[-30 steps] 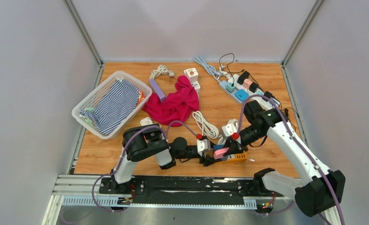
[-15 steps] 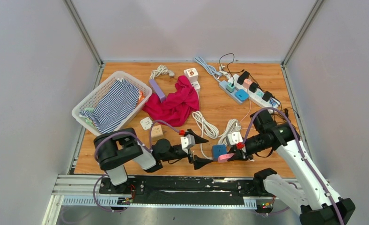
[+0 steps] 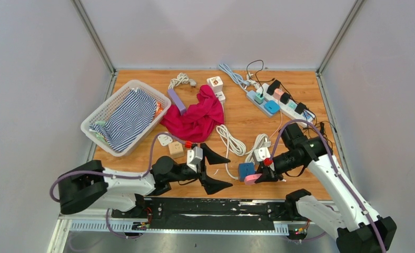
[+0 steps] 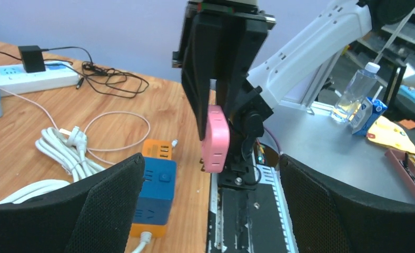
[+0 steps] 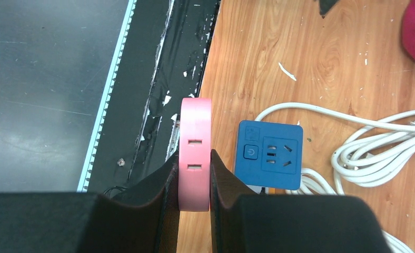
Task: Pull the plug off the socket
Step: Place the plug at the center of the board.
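A flat pink plug (image 5: 195,142) is clamped in my right gripper (image 5: 195,182), which is shut on it. In the left wrist view the plug (image 4: 216,138) hangs free with its prongs bare, just over the table's near edge. The socket (image 5: 269,154), a blue cube on an orange base, lies on the wood beside the plug, apart from it. From above, the plug (image 3: 251,178) sits just right of the socket (image 3: 245,169). My left gripper (image 3: 216,169) stands wide open left of the socket, holding nothing; its black fingers (image 4: 97,208) frame empty space.
White coiled cables (image 3: 231,139) lie behind the socket. Power strips with plugs (image 3: 279,100) sit at the back right. A red cloth (image 3: 197,116) and a white basket (image 3: 89,124) with striped cloth are on the left. Small adapter cubes (image 3: 176,148) lie near my left arm.
My left gripper has opened, let go of the socket and drawn back to the left. The socket now lies on the table, while my right gripper keeps the pink plug.
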Controlling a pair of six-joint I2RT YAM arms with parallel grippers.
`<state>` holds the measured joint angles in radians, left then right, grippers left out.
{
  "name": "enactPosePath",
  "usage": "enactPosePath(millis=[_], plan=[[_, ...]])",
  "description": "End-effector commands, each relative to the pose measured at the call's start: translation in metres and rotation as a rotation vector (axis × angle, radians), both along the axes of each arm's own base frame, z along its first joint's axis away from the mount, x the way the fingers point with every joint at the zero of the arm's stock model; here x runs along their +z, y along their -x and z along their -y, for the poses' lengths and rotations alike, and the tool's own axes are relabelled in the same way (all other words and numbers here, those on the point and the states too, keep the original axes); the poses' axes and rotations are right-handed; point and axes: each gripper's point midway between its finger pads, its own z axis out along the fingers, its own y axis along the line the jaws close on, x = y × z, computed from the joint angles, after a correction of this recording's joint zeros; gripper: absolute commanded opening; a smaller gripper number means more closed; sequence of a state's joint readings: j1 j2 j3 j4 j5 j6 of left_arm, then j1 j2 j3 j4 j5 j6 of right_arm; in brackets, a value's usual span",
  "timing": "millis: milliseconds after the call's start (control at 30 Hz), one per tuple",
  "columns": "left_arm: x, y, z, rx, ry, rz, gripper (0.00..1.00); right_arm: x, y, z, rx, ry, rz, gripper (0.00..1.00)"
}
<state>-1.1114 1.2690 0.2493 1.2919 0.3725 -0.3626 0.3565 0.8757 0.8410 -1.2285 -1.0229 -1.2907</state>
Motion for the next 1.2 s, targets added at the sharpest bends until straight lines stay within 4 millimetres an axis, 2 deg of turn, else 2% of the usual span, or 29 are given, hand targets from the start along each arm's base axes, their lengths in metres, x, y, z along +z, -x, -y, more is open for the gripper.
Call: enactPosePath(millis=[0, 100, 233, 367, 500, 700, 800, 867, 933, 1067, 1167], plan=[[-0.018, -0.006, 0.004, 0.111, -0.174, 0.082, 0.98, 0.001, 0.004, -0.002, -0.005, -0.029, -0.051, 0.00], [-0.019, -0.006, 0.006, 0.172, -0.205, 0.202, 0.97, 0.001, 0.004, -0.002, -0.004, -0.030, -0.049, 0.00], [-0.024, -0.004, 0.019, 0.183, -0.249, 0.356, 0.96, 0.000, 0.005, -0.002, -0.003, -0.030, -0.053, 0.00], [-0.027, -0.005, 0.038, 0.157, -0.273, 0.396, 0.93, 0.000, 0.004, -0.002, -0.003, -0.027, -0.053, 0.00], [-0.029, -0.003, 0.055, 0.123, -0.279, 0.393, 0.85, -0.001, 0.004, -0.001, -0.002, -0.025, -0.051, 0.00], [-0.041, 0.000, 0.074, 0.077, -0.305, 0.348, 0.66, -0.001, 0.004, -0.001, -0.002, -0.024, -0.050, 0.00], [-0.043, 0.002, 0.081, 0.057, -0.306, 0.329, 0.49, -0.001, 0.005, -0.001, -0.002, -0.023, -0.050, 0.00], [-0.044, 0.003, 0.083, 0.049, -0.305, 0.311, 0.33, -0.001, 0.005, -0.001, -0.002, -0.022, -0.049, 0.00], [-0.045, 0.006, 0.085, 0.033, -0.305, 0.293, 0.24, -0.002, 0.005, -0.001, 0.000, -0.022, -0.049, 0.00], [-0.046, 0.012, 0.085, 0.006, -0.303, 0.260, 0.00, -0.002, 0.005, 0.000, -0.001, -0.019, -0.049, 0.00], [-0.046, 0.014, 0.083, 0.001, -0.300, 0.244, 0.00, -0.002, 0.004, 0.000, 0.000, -0.018, -0.045, 0.00]])
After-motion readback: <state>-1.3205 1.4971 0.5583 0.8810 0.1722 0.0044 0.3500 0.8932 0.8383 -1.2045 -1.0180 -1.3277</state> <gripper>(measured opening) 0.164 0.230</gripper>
